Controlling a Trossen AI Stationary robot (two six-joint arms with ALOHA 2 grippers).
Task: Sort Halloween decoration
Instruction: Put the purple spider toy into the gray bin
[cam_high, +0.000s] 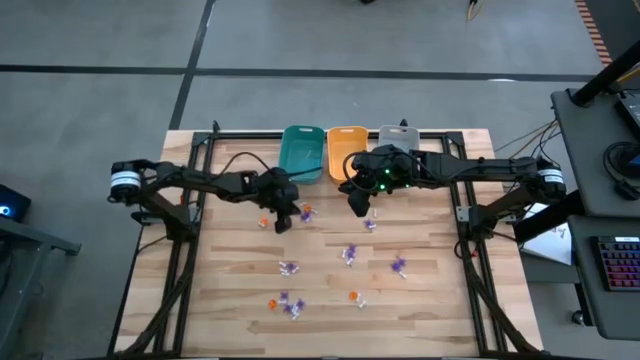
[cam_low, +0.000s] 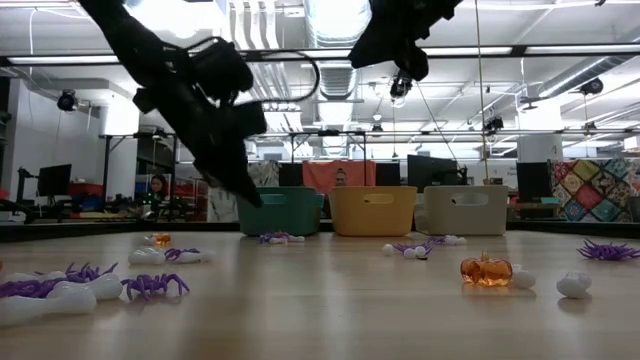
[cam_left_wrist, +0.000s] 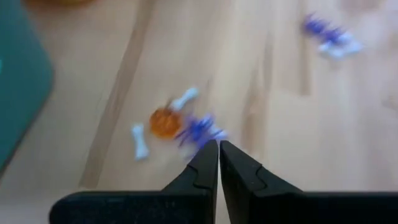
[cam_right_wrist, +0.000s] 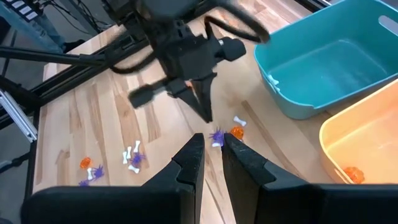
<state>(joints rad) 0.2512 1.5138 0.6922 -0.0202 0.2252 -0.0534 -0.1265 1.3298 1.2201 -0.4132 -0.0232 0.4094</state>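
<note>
Halloween decoration (cam_high: 349, 254) scattered; left gripper (cam_left_wrist: 218, 149) closed, empty; right gripper (cam_right_wrist: 212, 144) slightly parted, empty.

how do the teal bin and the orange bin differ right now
Colour: the teal bin is blue-green, the orange bin a yellow-orange. Contents: in the right wrist view the teal bin holds a small white bone, while the orange bin holds a small orange trinket. Position: the teal bin is the left end of the row, the orange bin the middle, beside the grey bin. Both are open rectangular bins at the table's far edge.

Orange, purple, white Halloween decoration (cam_high: 349, 254) scattered across tabletop.
</note>
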